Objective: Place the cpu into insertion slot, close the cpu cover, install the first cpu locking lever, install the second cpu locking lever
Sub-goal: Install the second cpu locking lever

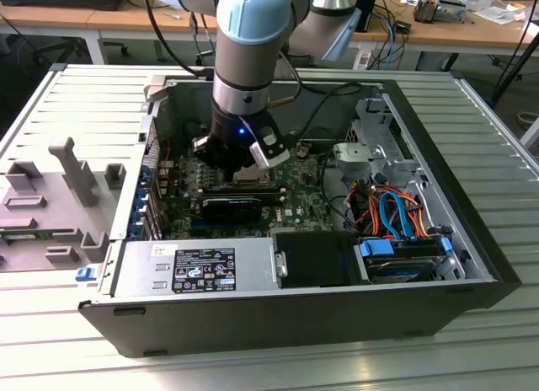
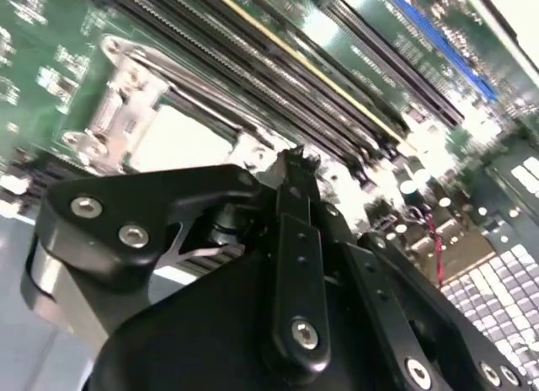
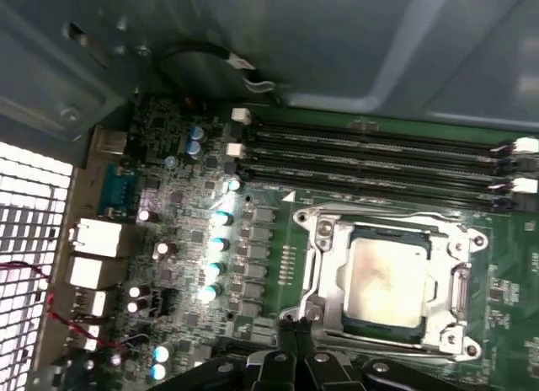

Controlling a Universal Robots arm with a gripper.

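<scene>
The cpu (image 3: 383, 277), a pale silver square, lies flat in the insertion slot (image 3: 383, 325) on the green board. The cpu cover (image 3: 324, 239), a silvery frame, is down around it, and the chip shows through its cut-out. My gripper (image 3: 296, 328) is shut, its black fingertips together right at the edge of the socket's metal frame, beside the cover's corner. In the second wrist view the gripper (image 2: 290, 163) tips sit just past the cpu (image 2: 181, 142) and the cover (image 2: 118, 104). In the exterior view the gripper (image 1: 244, 174) reaches down into the open computer case.
Long black memory slots (image 3: 379, 155) run close along one side of the socket. Capacitors and port blocks (image 3: 97, 239) stand on the other side. The case holds a power supply (image 1: 194, 269) and a drive cage with cables (image 1: 396, 214). A grey fixture (image 1: 67, 197) lies at the exterior view's left.
</scene>
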